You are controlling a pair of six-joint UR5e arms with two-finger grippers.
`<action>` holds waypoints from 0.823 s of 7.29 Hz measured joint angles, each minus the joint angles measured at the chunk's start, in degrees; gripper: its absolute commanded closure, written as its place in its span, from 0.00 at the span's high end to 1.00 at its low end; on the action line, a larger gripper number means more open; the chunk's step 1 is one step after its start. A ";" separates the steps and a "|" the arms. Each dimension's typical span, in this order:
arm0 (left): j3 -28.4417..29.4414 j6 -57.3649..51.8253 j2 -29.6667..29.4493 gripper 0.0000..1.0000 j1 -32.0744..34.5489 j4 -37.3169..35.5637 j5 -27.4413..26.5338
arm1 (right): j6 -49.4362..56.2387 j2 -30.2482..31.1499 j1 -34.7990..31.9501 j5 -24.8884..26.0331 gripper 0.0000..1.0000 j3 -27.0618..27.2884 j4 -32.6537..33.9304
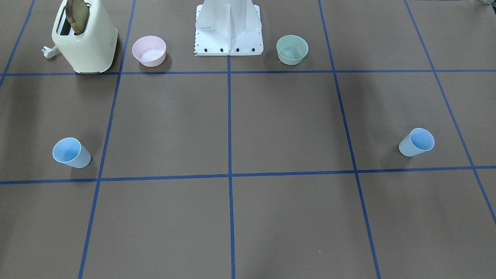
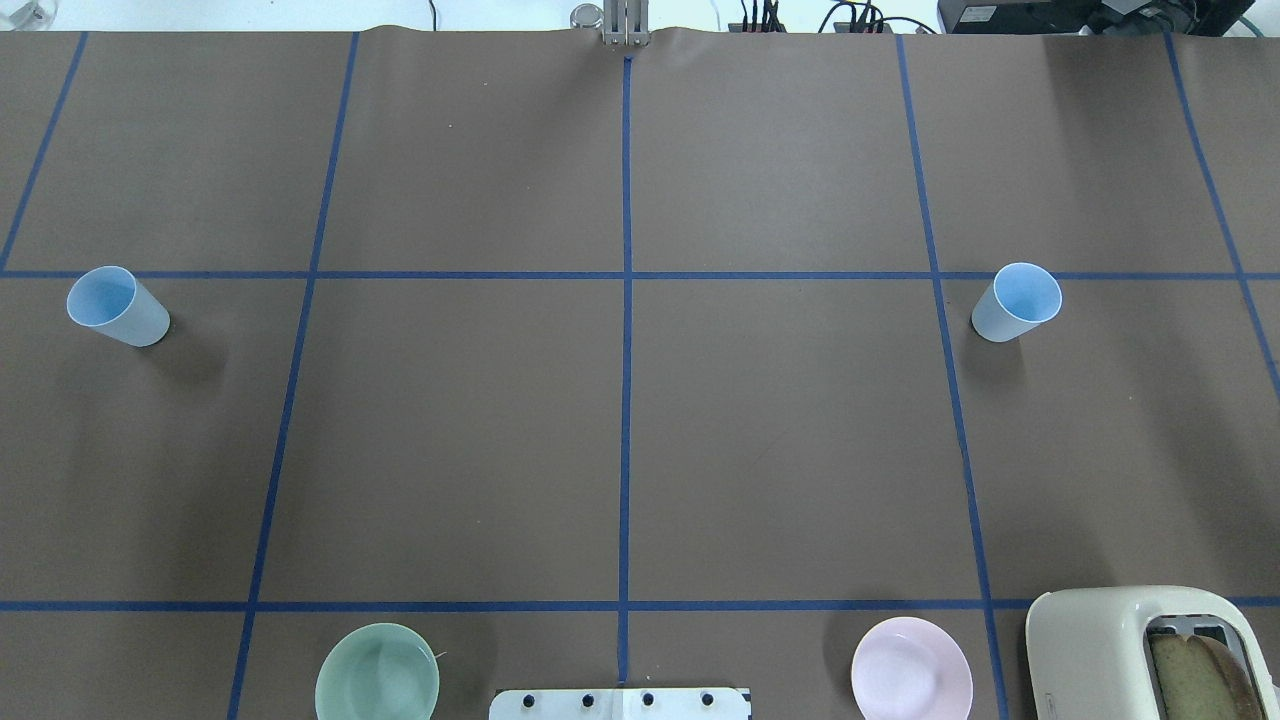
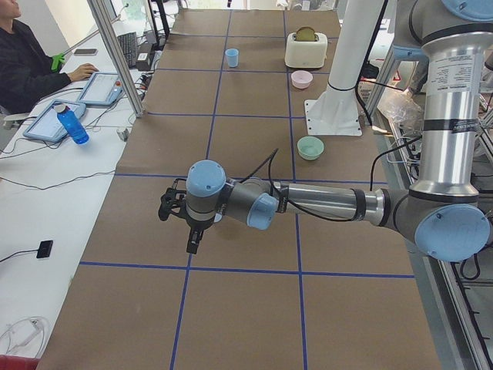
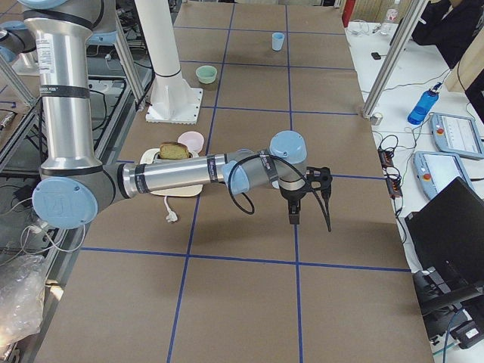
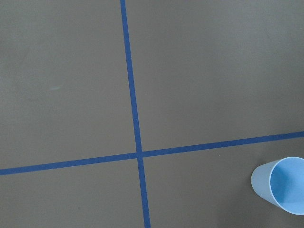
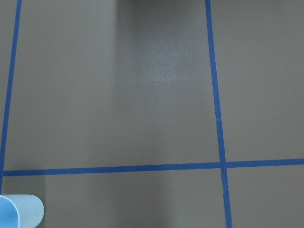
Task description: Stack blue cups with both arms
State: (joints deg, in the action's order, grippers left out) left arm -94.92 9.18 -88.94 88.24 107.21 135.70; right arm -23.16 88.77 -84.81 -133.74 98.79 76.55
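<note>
Two light-blue cups stand upright and far apart on the brown table. One cup [image 2: 118,306] is on the robot's left side; it also shows in the front view [image 1: 416,142] and at the lower right of the left wrist view [image 5: 280,185]. The other cup [image 2: 1017,302] is on the right side, also in the front view [image 1: 71,152] and at the lower left corner of the right wrist view [image 6: 19,211]. The left gripper [image 3: 192,245] and the right gripper [image 4: 293,218] point down above the table. They show only in the side views, and both are open.
A green bowl [image 2: 377,674] and a pink bowl [image 2: 911,670] sit either side of the white base pedestal [image 2: 620,703]. A cream toaster [image 2: 1140,650] with toast stands at the near right. An operator [image 3: 31,62] sits beyond the far edge.
</note>
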 measured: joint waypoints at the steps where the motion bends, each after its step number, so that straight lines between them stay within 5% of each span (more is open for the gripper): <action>1: -0.03 0.08 0.03 0.98 -0.03 0.00 0.00 | 0.03 0.08 0.00 -0.20 1.00 0.07 0.00; 6: -0.88 0.36 -0.42 0.98 -0.12 -0.57 -0.12 | -0.08 -0.33 -0.03 0.73 1.00 0.96 0.14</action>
State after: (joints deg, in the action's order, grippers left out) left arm -95.79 9.55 -89.36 88.12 106.63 135.58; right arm -23.24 88.43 -84.85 -133.02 99.75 76.69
